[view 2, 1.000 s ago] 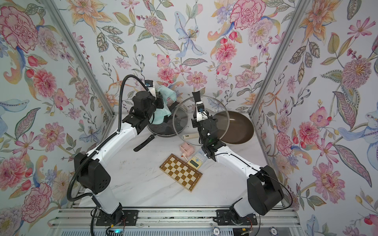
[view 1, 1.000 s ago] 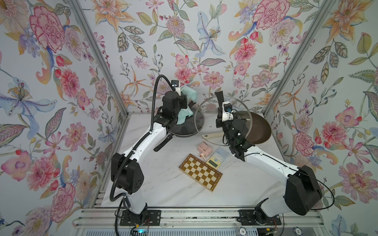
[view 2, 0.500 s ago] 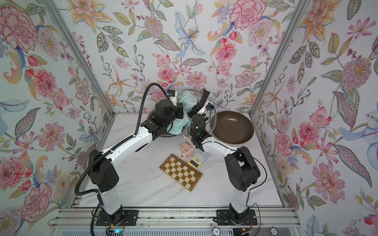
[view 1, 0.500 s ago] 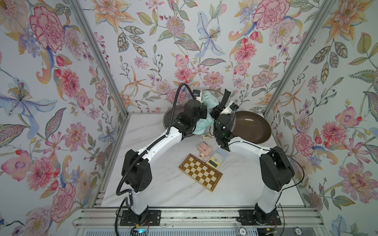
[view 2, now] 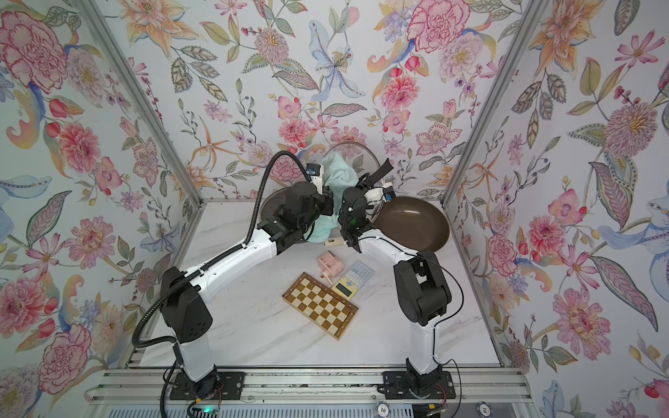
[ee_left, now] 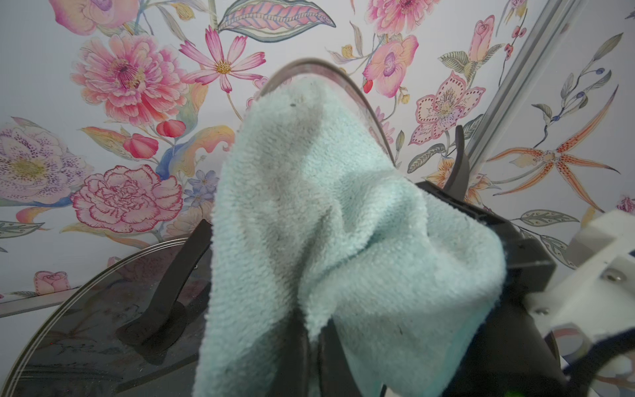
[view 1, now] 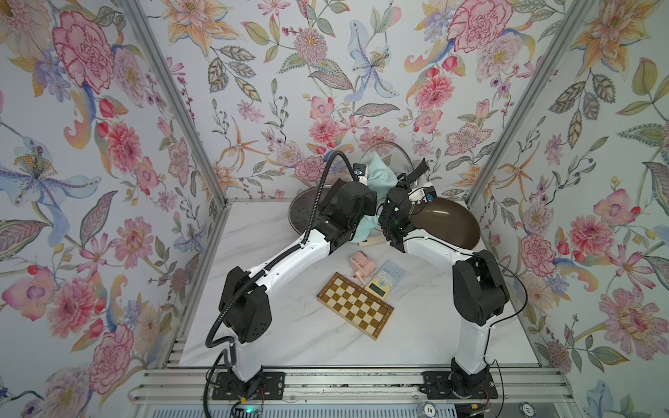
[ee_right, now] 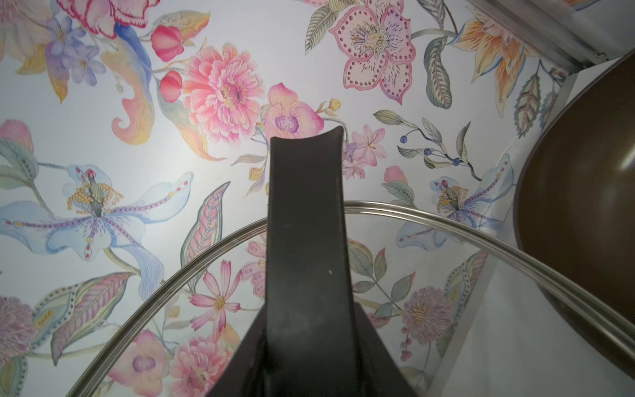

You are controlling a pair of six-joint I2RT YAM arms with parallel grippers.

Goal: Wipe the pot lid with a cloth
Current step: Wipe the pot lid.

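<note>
left claw (ee_left: 316, 343): pinched shut on fluffy mint-green cloth (view 1: 380, 177), cloth against lid | right claw (view 1: 408, 182): part-closed on black handle (ee_right: 305, 223) of steel-rimmed round glass pot lid (view 1: 394, 157), upright, upper centre in a top view | risk: wiping push may twist lid loose onto round brown pan (view 1: 445, 224)

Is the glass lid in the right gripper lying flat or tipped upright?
Tipped up: the lid stands nearly on edge, clear of the table, cloth against it.

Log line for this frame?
step: wipe | left gripper: shut on cloth, cloth on lid | right gripper: shut on handle, lid upright
</note>
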